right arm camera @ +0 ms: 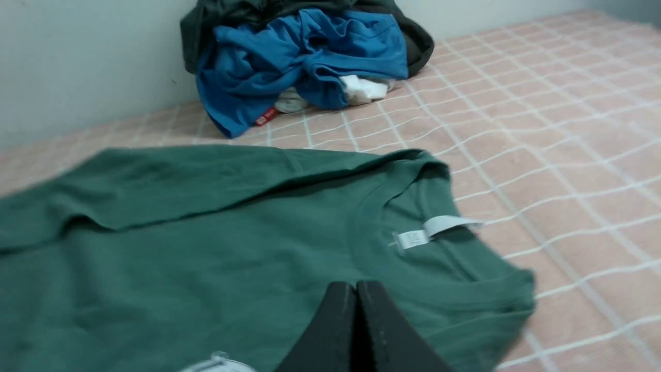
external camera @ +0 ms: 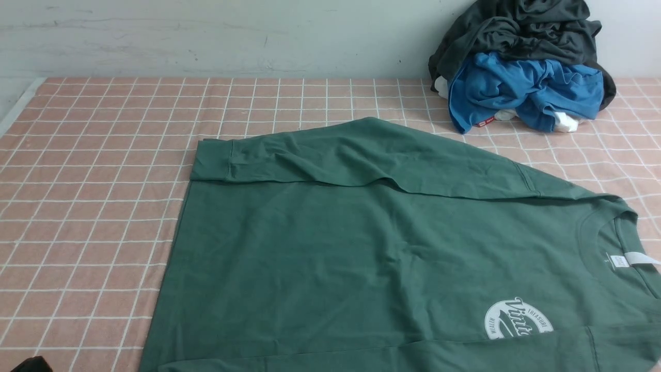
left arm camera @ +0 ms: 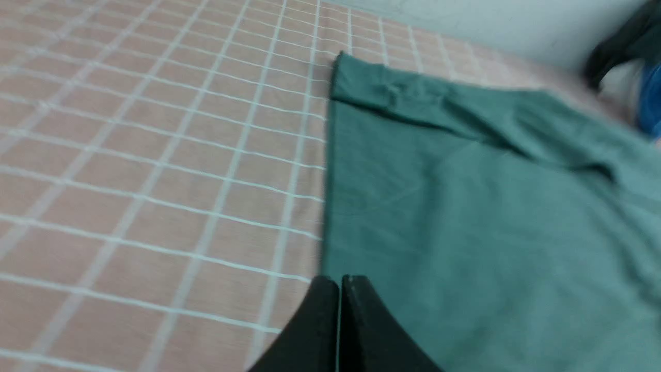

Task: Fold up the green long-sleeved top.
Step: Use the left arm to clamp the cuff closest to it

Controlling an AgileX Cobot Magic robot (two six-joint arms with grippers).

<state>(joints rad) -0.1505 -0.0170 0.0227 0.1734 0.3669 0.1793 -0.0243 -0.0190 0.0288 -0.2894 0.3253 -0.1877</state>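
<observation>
The green long-sleeved top lies flat and sideways on the checked cloth, with its neck and white label to the right and its hem to the left. Its far sleeve is folded across the body, the cuff at the left. A fold of green fabric covers the lower part of the white chest logo. My left gripper is shut and empty off the near left corner of the top. My right gripper is shut and empty in front of the near side of the top.
A heap of clothes sits at the back right against the wall: a dark grey-black garment on top of a bright blue one. The pink checked tablecloth stretches bare to the left of the top.
</observation>
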